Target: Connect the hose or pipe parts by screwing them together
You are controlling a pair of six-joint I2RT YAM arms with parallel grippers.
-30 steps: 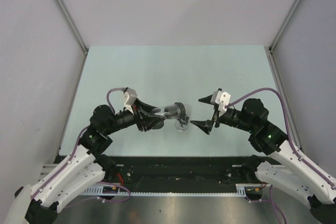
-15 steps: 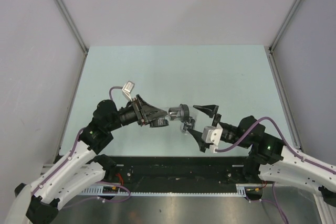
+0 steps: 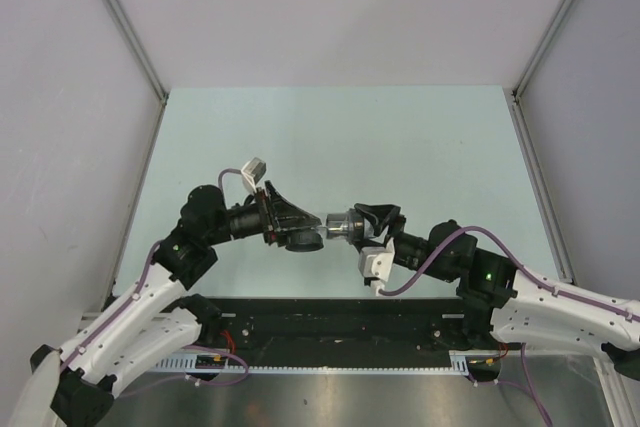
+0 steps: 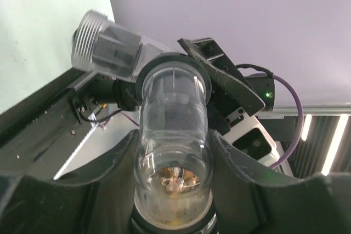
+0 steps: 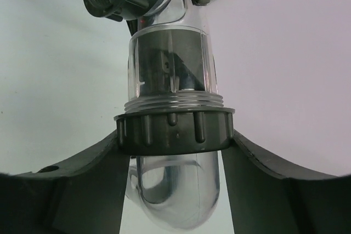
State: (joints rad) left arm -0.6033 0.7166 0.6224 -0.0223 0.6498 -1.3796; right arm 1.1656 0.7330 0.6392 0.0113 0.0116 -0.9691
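Both grippers hold the hose or pipe parts joined in mid-air above the table. My left gripper [image 3: 298, 224] [image 4: 173, 142] is shut on a clear plastic tube [image 4: 173, 119] with a threaded side branch [image 4: 93, 35]. At the tube's far end sits a dark ribbed ring nut [image 5: 174, 131] [image 3: 347, 223], threaded onto the clear pipe [image 5: 171, 67]. My right gripper [image 3: 374, 217] [image 5: 174, 138] is shut on that ring nut, one finger on each side. A clear curved elbow [image 5: 176, 195] hangs behind the nut. A second dark ring [image 3: 304, 240] shows under the left fingers.
The pale green table [image 3: 330, 137] lies below, with grey walls [image 3: 60, 97] on three sides. A black rail with cables [image 3: 330, 332] runs along the near edge. Purple cables [image 3: 420, 269] loop off both wrists.
My right gripper swung in from the right, turned over, and shut on the ring nut. The left wrist rolled with the clear tube still in its grip.
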